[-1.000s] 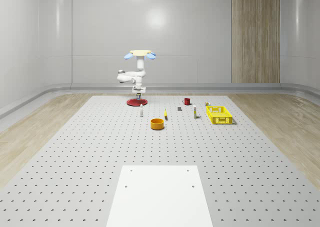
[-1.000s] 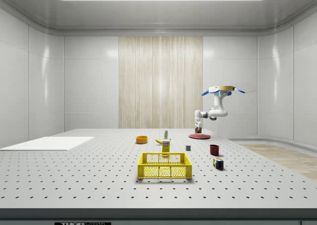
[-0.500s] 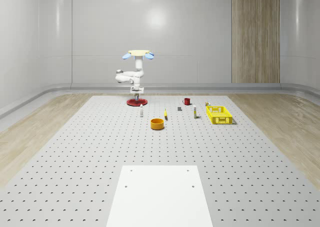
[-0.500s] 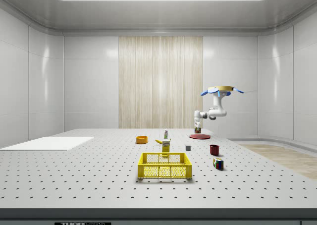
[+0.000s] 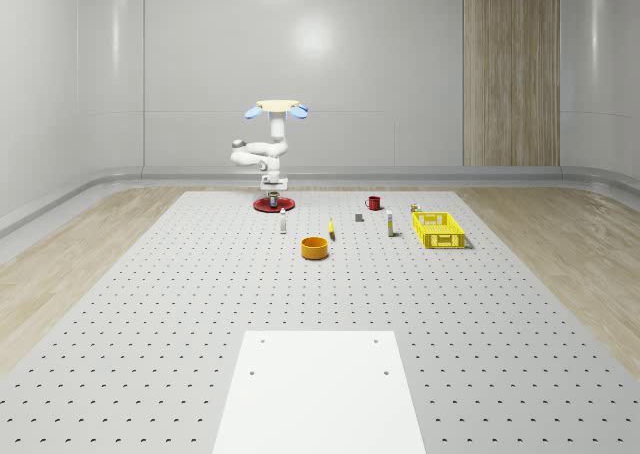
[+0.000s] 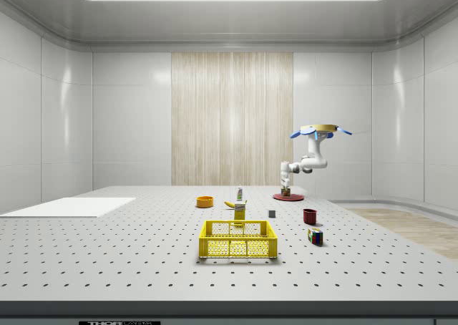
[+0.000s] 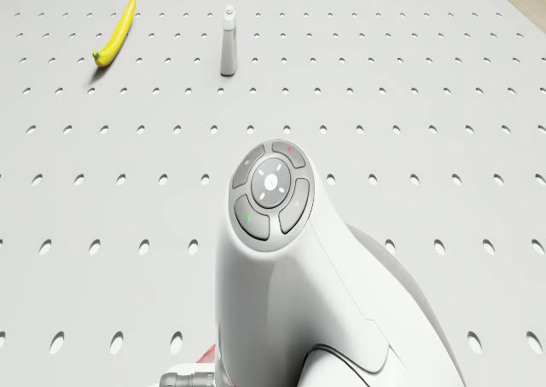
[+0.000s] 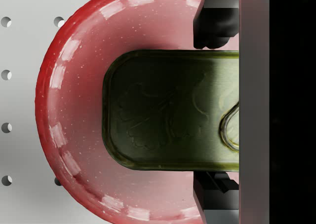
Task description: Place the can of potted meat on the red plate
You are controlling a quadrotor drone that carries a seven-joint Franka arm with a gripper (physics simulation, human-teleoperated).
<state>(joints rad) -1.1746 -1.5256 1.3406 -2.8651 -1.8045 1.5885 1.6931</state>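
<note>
The drone hovers over the far end of the table, above the red plate. Its arm folds down so that the gripper hangs just over the plate. In the wrist view the dark olive can of potted meat sits between the two fingers, which press its long sides, and the red plate lies right beneath it. I cannot tell whether the can touches the plate. The side view puts the gripper low over the plate, under the drone.
Nearer the camera stand a white bottle, a banana, an orange bowl, a grey cube, a red mug and a yellow basket. A white sheet lies at the front.
The arm has swung a little toward the whole-scene view's left and dropped slightly, bringing the held can over the plate's middle. The drone has drifted slightly the same way.
</note>
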